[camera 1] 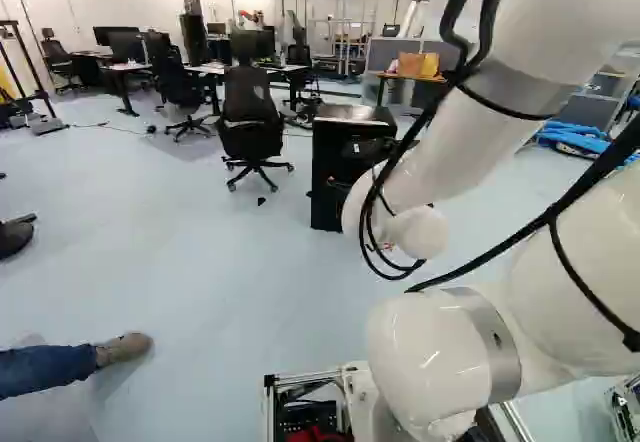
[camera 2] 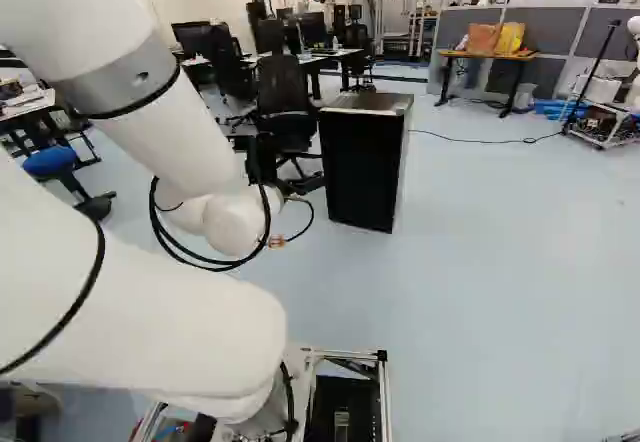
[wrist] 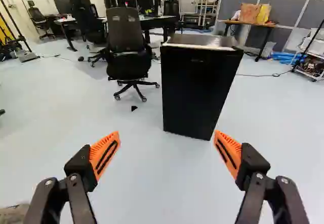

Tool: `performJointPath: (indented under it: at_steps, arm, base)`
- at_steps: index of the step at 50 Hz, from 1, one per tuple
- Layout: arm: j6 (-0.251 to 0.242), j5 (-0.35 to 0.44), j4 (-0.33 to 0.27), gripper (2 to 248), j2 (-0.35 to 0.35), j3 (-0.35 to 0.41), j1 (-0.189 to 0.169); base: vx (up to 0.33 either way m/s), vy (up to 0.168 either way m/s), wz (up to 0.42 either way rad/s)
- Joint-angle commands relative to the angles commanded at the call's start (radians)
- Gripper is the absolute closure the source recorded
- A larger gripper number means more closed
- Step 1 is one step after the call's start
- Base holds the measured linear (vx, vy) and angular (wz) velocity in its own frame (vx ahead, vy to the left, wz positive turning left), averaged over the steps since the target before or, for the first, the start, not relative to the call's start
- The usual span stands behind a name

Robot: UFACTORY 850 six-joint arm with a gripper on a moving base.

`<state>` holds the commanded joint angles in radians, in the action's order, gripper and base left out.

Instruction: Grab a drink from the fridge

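The fridge (wrist: 197,92) is a squat, upright black box with a plain dark front and a shiny, silvery flat top, set at the upper middle of both base views on the pale floor (camera 2: 500,292). In the wrist view it stands ahead of the gripper (wrist: 167,153), whose orange-padded fingers are spread wide, with a black chair (wrist: 126,49) beside it.

The compact black mini fridge (wrist: 195,95) stands upright on the pale floor (wrist: 152,168), its door shut, front flat and plain, top shiny and light-edged. It sits nearer than the far desks (wrist: 161,19), right of a black office chair (wrist: 126,64).
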<state>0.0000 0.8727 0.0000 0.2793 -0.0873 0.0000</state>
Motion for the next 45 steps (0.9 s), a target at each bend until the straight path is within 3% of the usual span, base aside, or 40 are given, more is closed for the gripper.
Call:
performJointPath:
  at_steps: [45]
  arm:
    - [0.0, 0.0, 0.0, 3, 0.0, 0.0, 0.0]
  base:
    - [0.0, 0.0, 0.0]
